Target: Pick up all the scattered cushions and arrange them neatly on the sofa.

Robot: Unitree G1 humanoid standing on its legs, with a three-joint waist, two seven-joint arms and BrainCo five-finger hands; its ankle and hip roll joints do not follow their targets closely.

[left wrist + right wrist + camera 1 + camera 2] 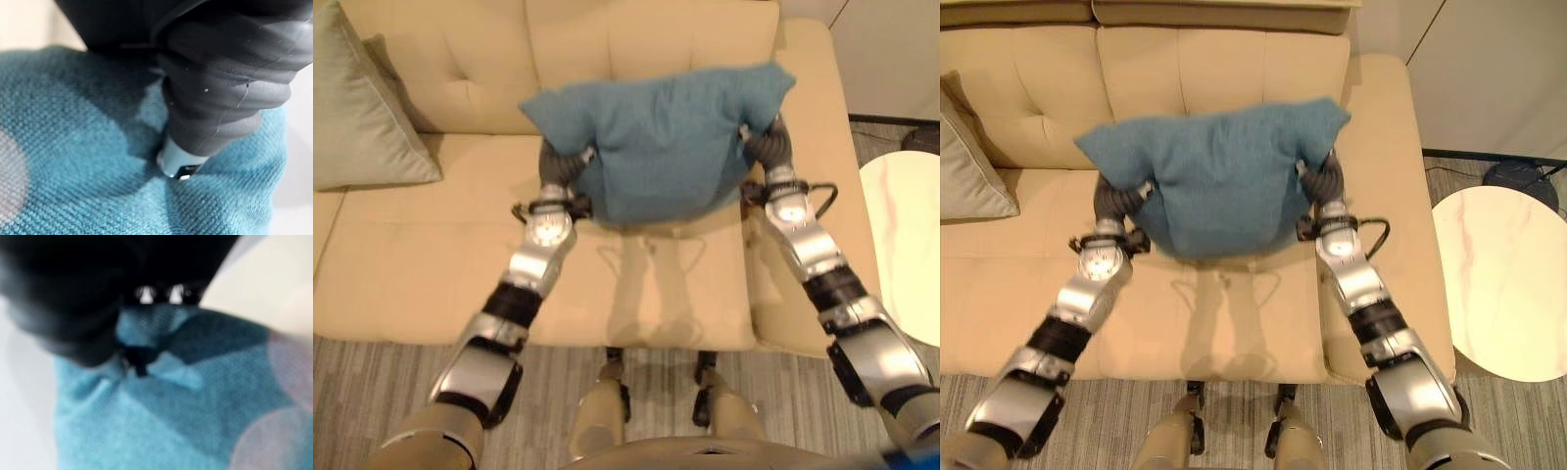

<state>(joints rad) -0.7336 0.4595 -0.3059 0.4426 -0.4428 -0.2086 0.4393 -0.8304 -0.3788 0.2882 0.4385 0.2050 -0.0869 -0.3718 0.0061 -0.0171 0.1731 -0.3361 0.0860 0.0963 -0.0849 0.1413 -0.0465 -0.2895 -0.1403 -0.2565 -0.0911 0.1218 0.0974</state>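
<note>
Both hands [570, 164] flank teal cushion [661, 137] above sofa [431, 264].

1. Both eye views look steeply down from the head onto the sofa [431, 264], from some way above; both share the teal cushion [1214, 181] over the seat.
2. The right eye view also takes in the round table [1503, 284].
3. Each wrist view looks from very close onto teal fabric.
</note>
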